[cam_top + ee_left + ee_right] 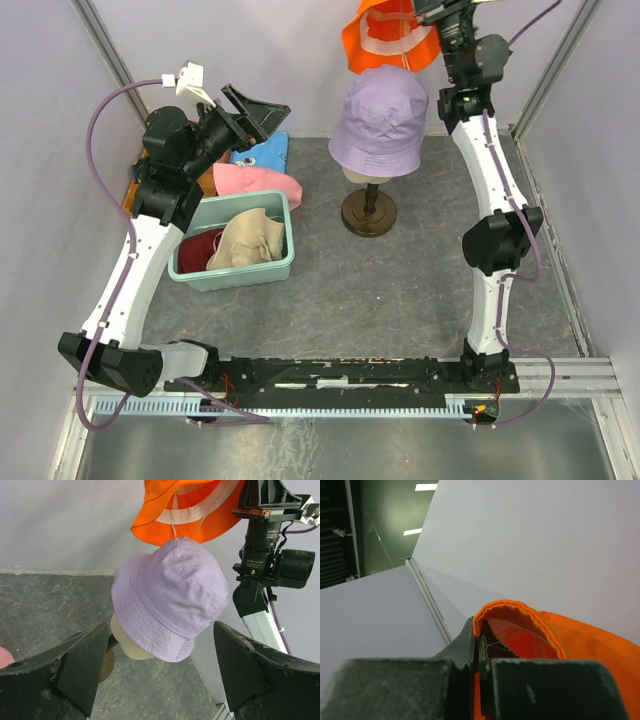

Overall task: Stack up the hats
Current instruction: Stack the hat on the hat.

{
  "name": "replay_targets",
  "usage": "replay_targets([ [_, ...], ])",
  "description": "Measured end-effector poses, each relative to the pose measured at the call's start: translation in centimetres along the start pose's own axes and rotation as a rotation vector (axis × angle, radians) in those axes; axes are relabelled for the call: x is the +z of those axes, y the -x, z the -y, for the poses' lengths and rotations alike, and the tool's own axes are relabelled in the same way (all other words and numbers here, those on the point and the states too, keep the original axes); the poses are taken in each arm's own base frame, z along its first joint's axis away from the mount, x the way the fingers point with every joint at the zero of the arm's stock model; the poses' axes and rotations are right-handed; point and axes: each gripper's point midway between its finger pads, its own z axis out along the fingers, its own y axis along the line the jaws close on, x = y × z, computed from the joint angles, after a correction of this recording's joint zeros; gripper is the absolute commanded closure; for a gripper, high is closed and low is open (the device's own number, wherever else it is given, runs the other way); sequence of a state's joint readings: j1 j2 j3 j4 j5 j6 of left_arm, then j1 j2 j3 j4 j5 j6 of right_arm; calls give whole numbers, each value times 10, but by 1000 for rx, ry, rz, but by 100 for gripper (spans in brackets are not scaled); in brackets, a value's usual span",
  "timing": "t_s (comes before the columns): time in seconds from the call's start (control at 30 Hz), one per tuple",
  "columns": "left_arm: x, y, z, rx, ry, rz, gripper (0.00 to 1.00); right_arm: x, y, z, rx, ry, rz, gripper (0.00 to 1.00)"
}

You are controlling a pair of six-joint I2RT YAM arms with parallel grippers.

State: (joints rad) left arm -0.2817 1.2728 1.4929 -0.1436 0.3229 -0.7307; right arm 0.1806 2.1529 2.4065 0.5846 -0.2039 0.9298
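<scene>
A lavender hat sits on the cream mannequin head, whose dark stand is at the back middle of the table. Above it hangs an orange hat, its brim pinched in my shut right gripper, high at the back right. My left gripper is raised at the back left, open and empty, facing the lavender hat. A pink hat lies behind a teal bin. Inside the bin are a cream-beige hat and a dark red hat.
A blue patterned cloth lies under the left gripper at the back left. Pale walls close in the table on three sides. The right arm stands along the right side.
</scene>
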Motion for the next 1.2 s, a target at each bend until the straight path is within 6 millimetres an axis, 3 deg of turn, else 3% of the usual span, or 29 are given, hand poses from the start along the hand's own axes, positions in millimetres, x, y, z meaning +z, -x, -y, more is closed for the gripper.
replay_targets([
  [0.23, 0, 0, 0, 0, 1, 0, 9, 0, -45, -28, 54, 34, -83, 100],
  [0.4, 0, 0, 0, 2, 1, 0, 8, -21, -79, -13, 80, -28, -187, 100],
  [0.53, 0, 0, -1, 2, 2, 0, 8, -40, -91, -7, 86, -85, -258, 100],
  [0.67, 0, -2, -2, 1, 5, -4, 8, -52, -78, -27, 81, -85, -284, 100],
  [0.97, 1, -3, -3, 0, 6, -5, 8, -61, -14, -102, 52, 15, -237, 100],
  [1.07, 0, -4, -4, -1, 7, -7, 8, -76, -13, -108, 59, 6, -256, 100],
  [1.2, 0, -8, -7, -3, 13, -13, 8, -99, -30, -95, 77, -44, -306, 100],
])
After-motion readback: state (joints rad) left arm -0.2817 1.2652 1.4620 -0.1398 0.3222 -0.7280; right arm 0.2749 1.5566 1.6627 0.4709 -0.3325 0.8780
